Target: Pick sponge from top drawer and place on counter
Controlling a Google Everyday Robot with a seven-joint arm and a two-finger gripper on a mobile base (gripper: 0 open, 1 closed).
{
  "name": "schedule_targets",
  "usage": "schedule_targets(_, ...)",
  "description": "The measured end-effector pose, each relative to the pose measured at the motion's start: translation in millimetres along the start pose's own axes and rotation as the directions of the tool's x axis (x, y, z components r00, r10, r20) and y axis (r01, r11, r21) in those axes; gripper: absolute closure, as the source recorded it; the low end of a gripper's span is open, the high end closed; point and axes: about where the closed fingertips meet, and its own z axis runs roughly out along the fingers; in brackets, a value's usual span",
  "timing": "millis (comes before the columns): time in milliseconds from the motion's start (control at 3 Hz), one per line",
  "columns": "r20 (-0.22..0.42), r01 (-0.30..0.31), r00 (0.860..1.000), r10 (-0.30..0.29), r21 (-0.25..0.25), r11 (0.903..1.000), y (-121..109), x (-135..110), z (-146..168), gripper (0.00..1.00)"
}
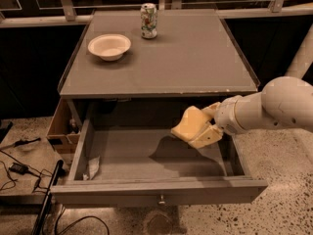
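Above the shallow grey top drawer [132, 155], near its right wall, my gripper [203, 126] pinches the soft, pale-yellow, blocky sponge [188, 123].

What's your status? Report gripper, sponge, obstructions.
Gripper over open drawer's right side, fingers shut on sponge. Sponge off the drawer floor, below counter edge. Bowl and can on counter's far side.

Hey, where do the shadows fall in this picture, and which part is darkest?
Camera view: the pincer, over the open grey top drawer, holds the pale-yellow soft sponge, which casts a dark shadow on the drawer floor beneath; the background around the grey-brown counter is darkest.
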Motion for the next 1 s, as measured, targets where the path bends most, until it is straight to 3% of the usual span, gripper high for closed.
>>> schedule_targets(333,0.027,0.022,0.999,-0.022,-0.014,0.9997,-7,-32,-31,1.00)
schedule_targets(667,0.020,0.054,0.998,-0.054,-0.012,0.9985,-25,-81,-69,1.00)
schedule_targets(1000,0.037,0.097,0.995,-0.097,-0.004,0.9952,-52,-133,-67,1.00)
